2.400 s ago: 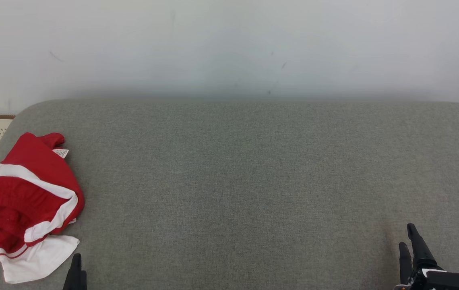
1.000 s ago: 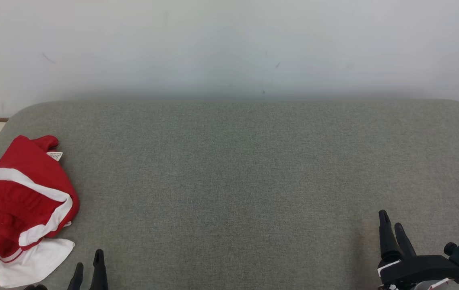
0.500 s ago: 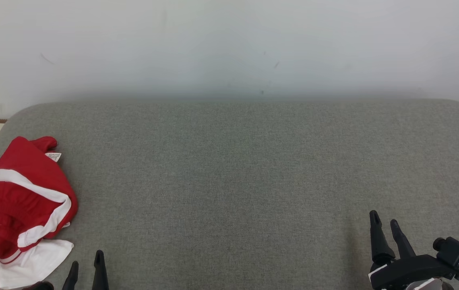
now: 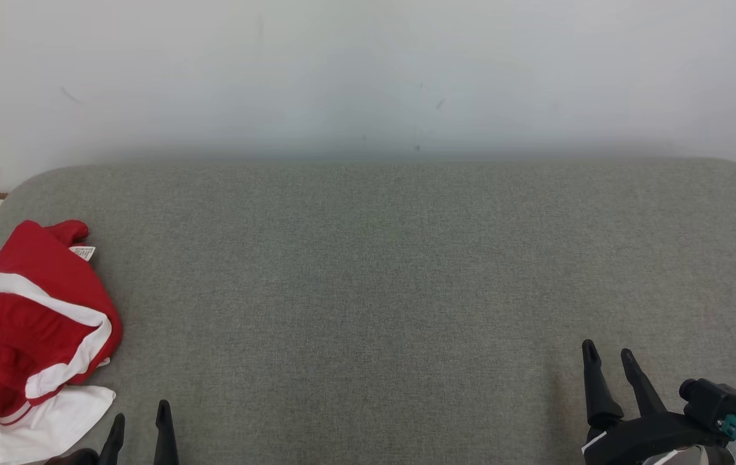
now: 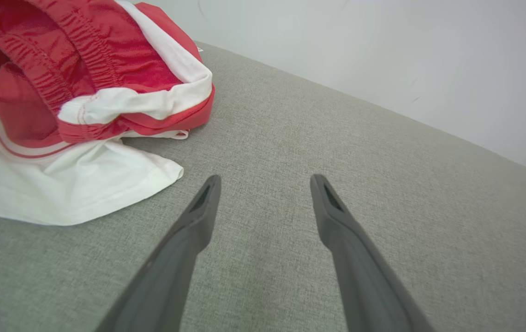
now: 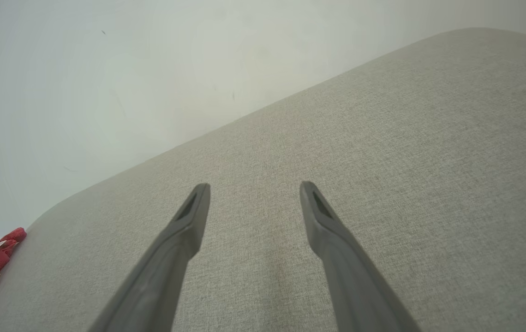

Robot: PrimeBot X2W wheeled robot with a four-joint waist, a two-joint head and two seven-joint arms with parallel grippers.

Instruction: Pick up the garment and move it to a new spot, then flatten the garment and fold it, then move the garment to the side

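Crumpled red-and-white shorts (image 4: 39, 303): light, limp; probably best pinched at elastic waistband (image 5: 88, 51). Left tool (image 4: 140, 413) and right tool (image 4: 608, 352) spread, empty.

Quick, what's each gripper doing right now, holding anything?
Left gripper: open, holding nothing, just short of the garment.
Right gripper: open, holding nothing, over the grey cushion.

No legible text; small white label (image 4: 82, 252) on the garment (image 4: 39, 294), print too small.
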